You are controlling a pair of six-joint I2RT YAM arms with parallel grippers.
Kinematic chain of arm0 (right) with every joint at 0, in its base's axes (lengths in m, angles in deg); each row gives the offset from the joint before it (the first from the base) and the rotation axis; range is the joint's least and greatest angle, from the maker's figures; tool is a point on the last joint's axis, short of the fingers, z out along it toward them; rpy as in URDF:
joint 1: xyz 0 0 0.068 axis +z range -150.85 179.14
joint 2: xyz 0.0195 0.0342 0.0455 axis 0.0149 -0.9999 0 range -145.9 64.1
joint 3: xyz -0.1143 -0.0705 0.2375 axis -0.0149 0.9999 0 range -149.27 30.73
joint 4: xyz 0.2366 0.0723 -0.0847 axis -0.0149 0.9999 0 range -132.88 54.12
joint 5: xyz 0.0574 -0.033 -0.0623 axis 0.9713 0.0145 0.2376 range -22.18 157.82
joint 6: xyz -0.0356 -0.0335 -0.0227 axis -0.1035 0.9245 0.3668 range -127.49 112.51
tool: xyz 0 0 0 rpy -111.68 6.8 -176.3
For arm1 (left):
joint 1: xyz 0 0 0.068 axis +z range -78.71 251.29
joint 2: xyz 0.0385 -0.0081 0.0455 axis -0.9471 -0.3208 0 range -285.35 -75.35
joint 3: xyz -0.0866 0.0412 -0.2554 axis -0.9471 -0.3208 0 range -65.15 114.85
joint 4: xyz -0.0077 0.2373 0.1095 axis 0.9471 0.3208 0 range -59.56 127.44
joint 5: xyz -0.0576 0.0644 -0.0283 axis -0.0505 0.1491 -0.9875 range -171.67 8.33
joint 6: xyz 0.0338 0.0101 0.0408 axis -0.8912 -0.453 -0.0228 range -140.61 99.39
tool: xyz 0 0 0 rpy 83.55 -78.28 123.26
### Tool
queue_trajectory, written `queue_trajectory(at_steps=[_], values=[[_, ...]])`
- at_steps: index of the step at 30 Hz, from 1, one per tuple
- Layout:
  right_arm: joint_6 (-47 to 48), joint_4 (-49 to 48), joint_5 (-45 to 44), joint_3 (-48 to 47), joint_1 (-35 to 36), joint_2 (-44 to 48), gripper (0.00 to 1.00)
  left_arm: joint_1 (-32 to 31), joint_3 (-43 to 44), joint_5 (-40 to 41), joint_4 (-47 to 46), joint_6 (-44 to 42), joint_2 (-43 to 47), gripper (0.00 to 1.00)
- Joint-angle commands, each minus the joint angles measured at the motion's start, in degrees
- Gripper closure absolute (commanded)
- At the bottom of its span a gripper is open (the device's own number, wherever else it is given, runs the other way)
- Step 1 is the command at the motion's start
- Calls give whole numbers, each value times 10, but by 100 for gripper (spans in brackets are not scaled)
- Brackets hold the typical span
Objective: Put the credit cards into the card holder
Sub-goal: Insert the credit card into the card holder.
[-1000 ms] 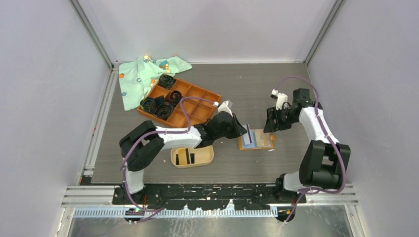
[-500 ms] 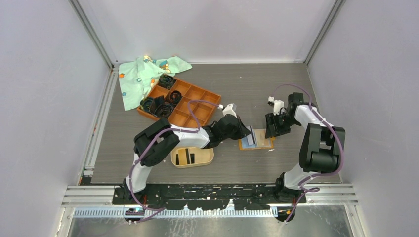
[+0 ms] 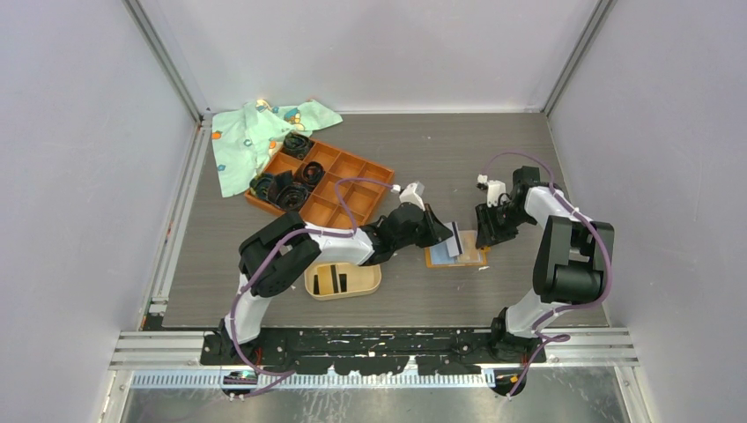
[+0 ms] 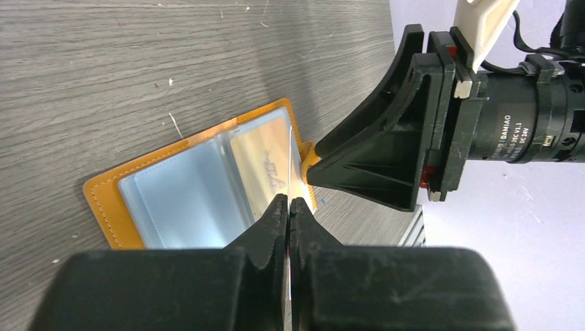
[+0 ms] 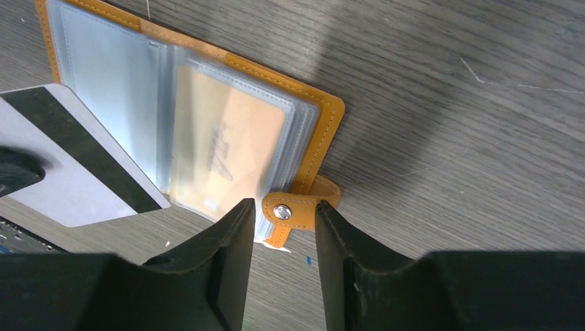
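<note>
Left gripper [image 4: 288, 207] had its fingers pressed together on one edge of a credit card [image 5: 76, 172], which looked thin, stiff, light and slick, so an edge pinch like this one seemed right. The card stood edge-up just above the open orange wallet [image 4: 179, 200]. Right gripper [image 5: 283, 214] straddled the wallet's snap tab, jaws apart. The card holder [image 3: 368, 280] was this wallet, between the two grippers.

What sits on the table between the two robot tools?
An open orange wallet, lying flat between the left tool and the right tool, clearest in the top view. The left tool pinches a credit card above it.
</note>
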Motion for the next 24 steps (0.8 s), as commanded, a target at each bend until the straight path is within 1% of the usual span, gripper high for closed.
queue_trajectory(at_steps=[1, 6, 14, 20, 24], values=[[6, -3, -7, -14, -3, -5, 58, -1, -4, -10, -51, 1, 11, 100], [7, 4, 0, -22, -2, -16, 60, 6, -14, -17, -68, 23, 4, 100], [8, 10, 7, -28, -3, -23, 61, 9, 0, -29, -58, 31, -14, 100], [9, 11, 4, -29, -2, -23, 61, 14, -11, -25, -39, 32, -7, 100], [9, 12, 3, -30, -3, -26, 62, 17, -8, -37, -48, 39, -16, 100]])
